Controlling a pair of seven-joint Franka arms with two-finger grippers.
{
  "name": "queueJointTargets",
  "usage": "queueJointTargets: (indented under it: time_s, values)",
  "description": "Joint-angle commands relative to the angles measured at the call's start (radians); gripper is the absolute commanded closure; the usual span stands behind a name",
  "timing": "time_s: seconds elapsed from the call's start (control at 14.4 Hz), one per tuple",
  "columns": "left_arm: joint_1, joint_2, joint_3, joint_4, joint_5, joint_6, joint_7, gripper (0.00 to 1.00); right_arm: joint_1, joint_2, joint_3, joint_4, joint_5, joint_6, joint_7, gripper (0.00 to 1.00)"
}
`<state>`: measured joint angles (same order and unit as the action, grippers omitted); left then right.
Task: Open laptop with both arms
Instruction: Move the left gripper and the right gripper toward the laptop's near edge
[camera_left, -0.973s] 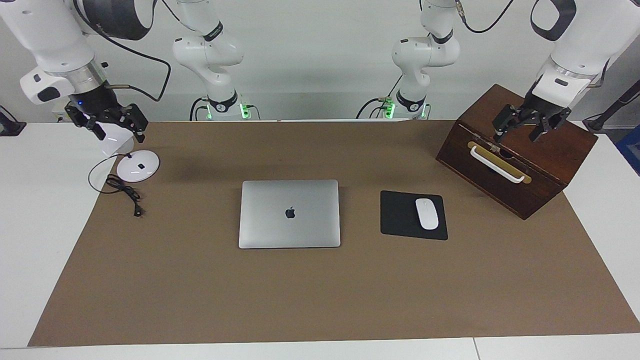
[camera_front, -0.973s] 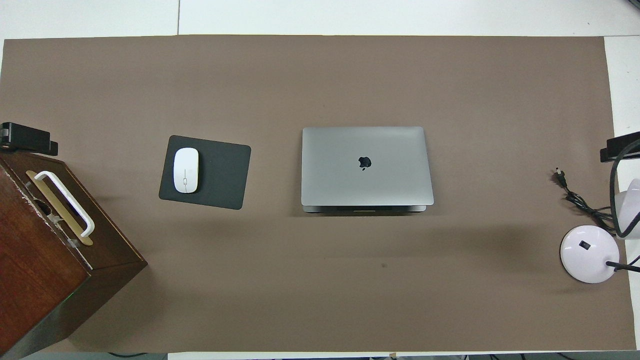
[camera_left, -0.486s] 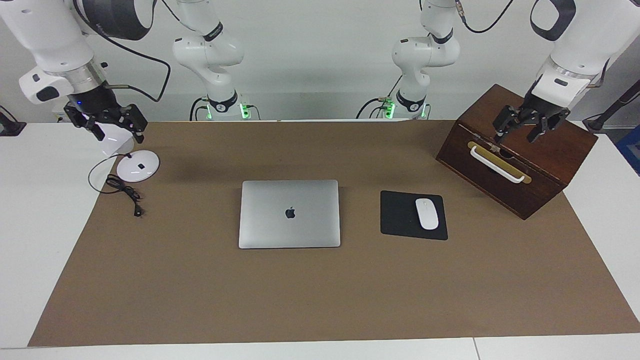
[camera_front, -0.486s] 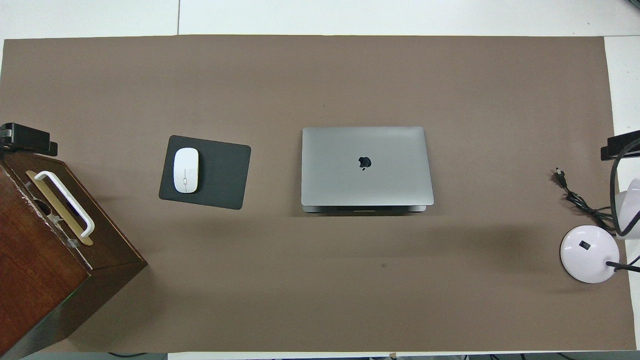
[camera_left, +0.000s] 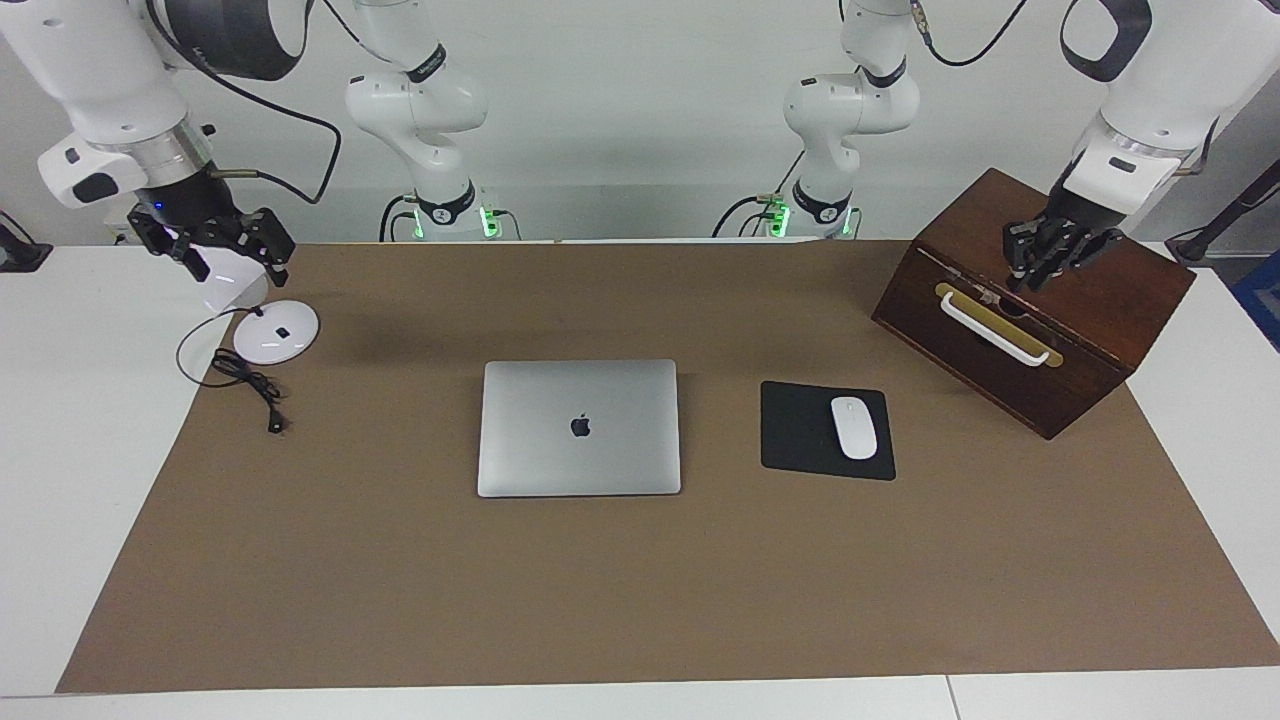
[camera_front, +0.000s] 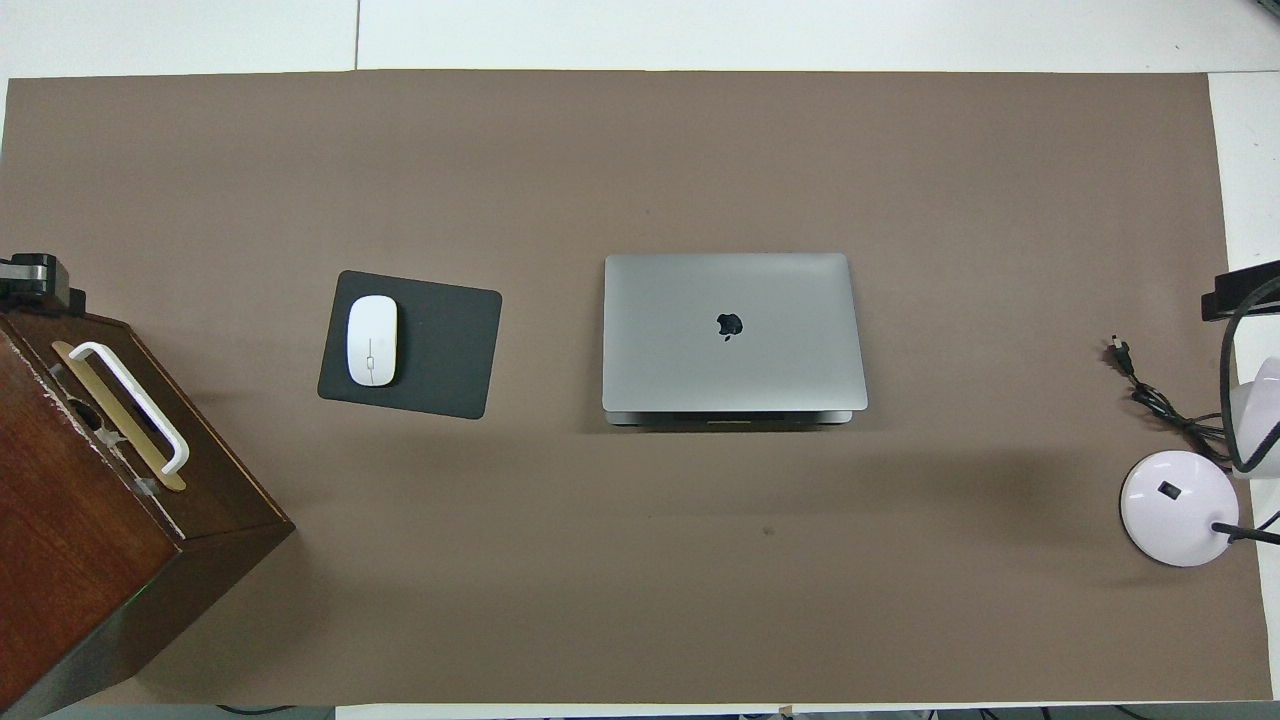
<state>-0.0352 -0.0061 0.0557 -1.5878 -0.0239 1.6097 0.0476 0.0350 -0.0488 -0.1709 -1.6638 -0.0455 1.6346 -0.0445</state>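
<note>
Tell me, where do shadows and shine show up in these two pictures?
Facing view: a faint broad shadow lies on the brown mat between the lamp base and the laptop, whose lid has a mild sheen, no hard glare. Overhead view: a thin dark shadow lines the laptop's edge nearer the robots; wider soft shadows band the mat.

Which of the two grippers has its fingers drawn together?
The left gripper, over the wooden box: its fingers are pinched together on nothing. The right gripper, over the desk lamp, is spread open.

matt metal laptop (camera_left: 579, 427), glossy wood box (camera_left: 1035, 300), matt paper sheet (camera_left: 640, 580)
</note>
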Motion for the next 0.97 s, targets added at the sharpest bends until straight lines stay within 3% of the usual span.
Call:
queueJointTargets:
  time_s: [0.0,0.35,0.69,0.9]
  values:
    - [0.001,-0.014,-0.002,-0.014,0.007,0.013,-0.012,1.0,-0.004,-0.019,0.001,-0.03,0.005,0.059,-0.029,0.0]
    - [-0.005,-0.026,-0.003,-0.05,-0.014,0.054,-0.009,1.0,0.046,-0.017,0.016,-0.069,0.165,0.175,0.076,0.0]
    - [-0.054,-0.121,-0.014,-0.282,-0.033,0.257,-0.003,1.0,0.115,-0.052,0.018,-0.269,0.381,0.483,0.133,0.0]
    - [-0.071,-0.189,-0.016,-0.438,-0.033,0.39,-0.003,1.0,0.244,-0.049,0.018,-0.309,0.397,0.648,0.357,0.0]
